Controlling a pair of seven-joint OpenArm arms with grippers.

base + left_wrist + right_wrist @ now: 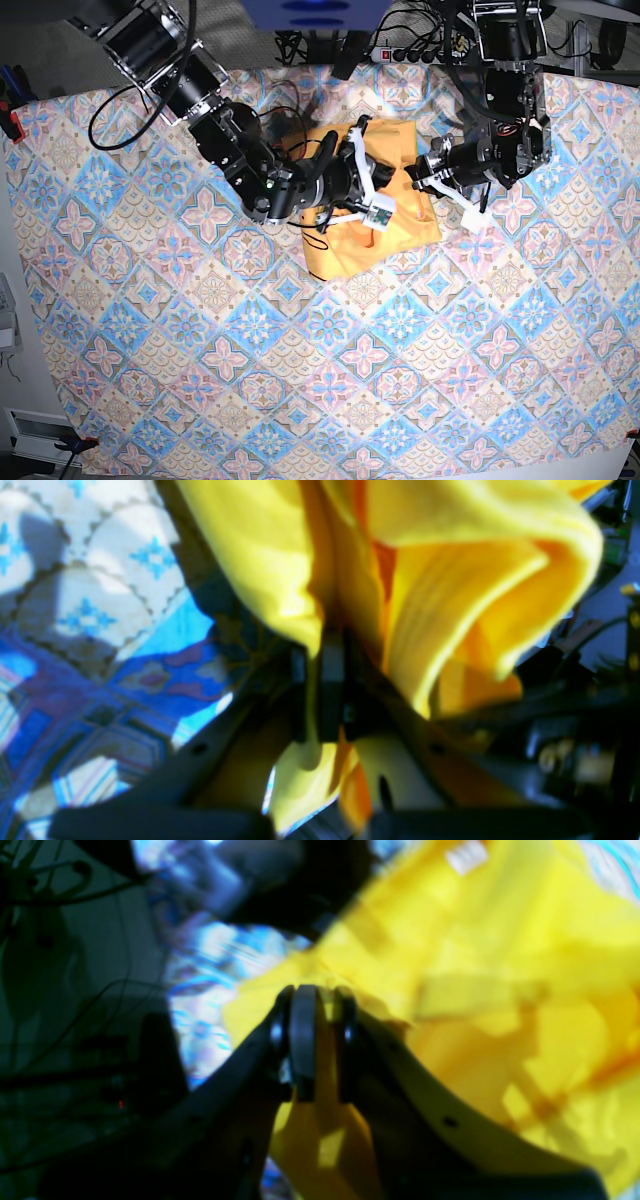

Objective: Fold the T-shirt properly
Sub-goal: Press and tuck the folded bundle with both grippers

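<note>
T-shirt (375, 215) | lay bunched, partly gathered on patterned cloth (200, 380) | left gripper (330, 680) pinched fold | right gripper (312, 1040) clamped edge | flat folding apparently remained

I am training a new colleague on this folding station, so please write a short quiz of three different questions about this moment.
1. True or false: the left tool is shut on the T-shirt.
2. Multiple choice: on what does the T-shirt lie? A) a bare wooden table B) a diamond-patterned cloth C) a metal tray
3. Fill the gap: in the right wrist view, the fabric between the fingers of the right tool has the colour ____.

Key:
1. True; yellow fabric is pinched between its closed fingers.
2. B; the patterned cloth covers the whole surface under the shirt.
3. Yellow.
</note>
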